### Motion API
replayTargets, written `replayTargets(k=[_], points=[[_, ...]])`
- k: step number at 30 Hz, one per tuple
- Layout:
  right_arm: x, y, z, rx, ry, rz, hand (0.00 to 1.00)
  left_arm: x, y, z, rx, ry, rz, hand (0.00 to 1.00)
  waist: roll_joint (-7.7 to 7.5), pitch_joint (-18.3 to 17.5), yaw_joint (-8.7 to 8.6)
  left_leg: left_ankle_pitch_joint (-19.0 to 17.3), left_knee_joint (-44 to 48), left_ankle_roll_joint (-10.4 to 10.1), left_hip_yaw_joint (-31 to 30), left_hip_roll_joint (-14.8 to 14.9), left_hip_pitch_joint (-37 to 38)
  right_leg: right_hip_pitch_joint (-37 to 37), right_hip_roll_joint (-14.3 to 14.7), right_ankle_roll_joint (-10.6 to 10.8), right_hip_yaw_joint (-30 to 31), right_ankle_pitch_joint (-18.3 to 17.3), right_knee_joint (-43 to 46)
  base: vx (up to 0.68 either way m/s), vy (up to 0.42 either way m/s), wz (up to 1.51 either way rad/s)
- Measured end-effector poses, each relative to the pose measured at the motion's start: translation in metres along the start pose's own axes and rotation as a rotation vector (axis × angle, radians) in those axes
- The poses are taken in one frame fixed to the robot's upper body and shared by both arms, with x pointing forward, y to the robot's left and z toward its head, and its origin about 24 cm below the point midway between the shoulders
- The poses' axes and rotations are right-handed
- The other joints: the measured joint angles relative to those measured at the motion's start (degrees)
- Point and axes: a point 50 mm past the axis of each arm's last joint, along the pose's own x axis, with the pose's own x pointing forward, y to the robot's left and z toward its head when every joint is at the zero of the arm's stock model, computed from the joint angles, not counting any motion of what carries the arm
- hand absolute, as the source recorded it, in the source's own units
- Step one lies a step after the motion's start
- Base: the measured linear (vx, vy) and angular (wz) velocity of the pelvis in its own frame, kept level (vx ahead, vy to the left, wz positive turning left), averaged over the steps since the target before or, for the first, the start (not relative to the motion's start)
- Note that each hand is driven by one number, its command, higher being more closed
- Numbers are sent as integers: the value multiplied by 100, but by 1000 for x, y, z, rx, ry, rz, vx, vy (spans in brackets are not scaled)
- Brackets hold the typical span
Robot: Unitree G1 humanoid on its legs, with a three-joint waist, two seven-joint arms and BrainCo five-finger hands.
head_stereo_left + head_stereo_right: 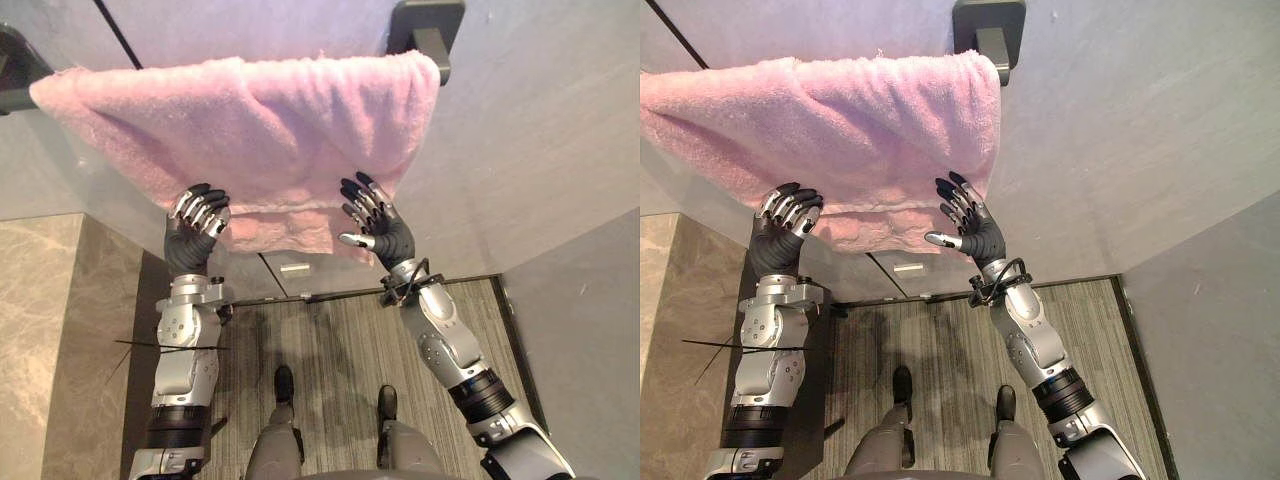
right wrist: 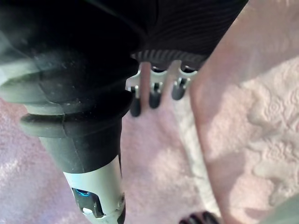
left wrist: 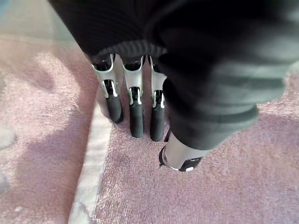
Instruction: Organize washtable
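Here, nearest to me, the robot's left hand (image 1: 197, 215) is raised in front of a fluffy pink terry towel (image 1: 250, 130). In its wrist view the dark fingertips (image 3: 136, 123) lie flat on the pile beside a pale woven hem band (image 3: 91, 163). The thumb rests on the cloth too. Nothing is pinched, so I read this hand as open and only touching.

The right hand (image 1: 372, 222) is up at the same height. Its fingers are spread and the thumb is held out to the side. Its wrist view shows straight fingers (image 2: 154, 98) against the pink cloth, so it is also open and holding nothing.

The towel hangs just beyond and above both hands, draped over a bar that it hides. Its long axis runs side to side, parallel to the line between the two hands. The lower hem is level with the fingertips.

The right hand is close to the towel's right edge. On the other side, the cloth reaches well past the left hand. I judge both hands about equally near the hem, so either could grip it next.

Farther off, a dark metal bar bracket (image 1: 428, 30) sits at the towel's upper right corner, fixed to the plain grey wall (image 1: 540, 130).
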Motion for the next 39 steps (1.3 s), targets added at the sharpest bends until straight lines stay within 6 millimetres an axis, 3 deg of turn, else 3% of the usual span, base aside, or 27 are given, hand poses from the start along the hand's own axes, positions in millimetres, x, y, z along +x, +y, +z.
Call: replayTargets(k=[9,14,17,19,20,21,24,25,27,29,32,35,36,37,39], points=[[-15,-10,-9,23,25,-71,0,-5,14,0,37,-3,69,0,0,0,4,-1,-2,0,-5,-1,50,30,-2,0,-4,0,-29,0,0,0],[-46,-23,-32,-51,138,-142,0,-32,31,-33,102,166,109,0,-2,-2,1,-7,2,-5,-7,8,92,164,2,12,-22,18,-117,21,0,1],[-90,-52,-66,-112,336,-296,0,-71,49,-69,136,379,172,0,-7,-5,6,-68,2,-33,1,7,303,427,3,15,-30,27,-242,36,2,0],[-136,-70,-96,-142,534,-420,0,-113,66,-95,188,576,210,0,-6,-21,5,-134,1,-45,1,14,512,665,13,17,-45,24,-351,0,0,0],[-148,-73,-103,-152,585,-444,0,-126,71,-102,204,632,223,0,-6,-21,5,-145,1,-47,2,17,553,733,17,17,-44,21,-359,0,0,0],[-181,-80,-118,-180,723,-500,0,-154,80,-117,230,765,262,0,-5,-35,7,-164,2,-47,-4,17,641,826,18,21,-54,4,-366,0,0,0],[-238,-86,-140,-212,963,-595,0,-204,90,-134,248,969,350,0,-20,-93,7,-204,2,-49,-4,11,815,1019,15,21,-55,-11,-392,5,-1,1],[-274,-86,-148,-207,1097,-683,0,-239,95,-141,250,1096,422,0,-19,-169,4,-238,3,-51,-1,5,965,1159,12,19,-56,-22,-435,0,0,0],[-308,-84,-152,-185,1215,-771,0,-275,99,-142,243,1213,509,0,-9,-236,3,-286,3,-67,2,9,1132,1326,15,11,-54,-68,-440,0,0,0],[-350,-84,-148,-169,1347,-907,0,-324,99,-138,216,1373,659,0,30,-404,-3,-350,4,-99,-1,21,1253,1424,24,8,-56,-153,-385,-10,-5,2],[-379,-81,-142,-140,1432,-996,0,-341,95,-136,187,1420,738,0,103,-467,-5,-353,6,-97,-165,19,1191,1387,25,-46,-218,-251,-219,-59,-6,26],[-381,-82,-141,-130,1437,-1015,0,-341,92,-137,144,1405,783,0,208,-551,-35,-517,87,-201,-255,133,917,1094,55,-150,-353,-357,124,-85,-20,22],[-379,-73,-148,-90,1435,-1018,0,-333,99,-137,151,1378,794,0,-120,-642,-70,-815,331,-207,-40,101,821,993,-118,-240,-363,-347,126,-46,-10,8],[-377,-68,-152,-62,1421,-1029,0,-326,103,-137,141,1348,808,0,-233,-610,-8,-1085,2118,92,134,228,398,896,-182,-229,-375,-259,219,-45,-6,-8],[-382,-64,-151,-42,1420,-1056,0,-329,100,-138,125,1348,828,0,-214,-619,-13,-1814,4299,145,140,543,190,936,-137,-233,-328,-246,271,-31,-1,-21]])
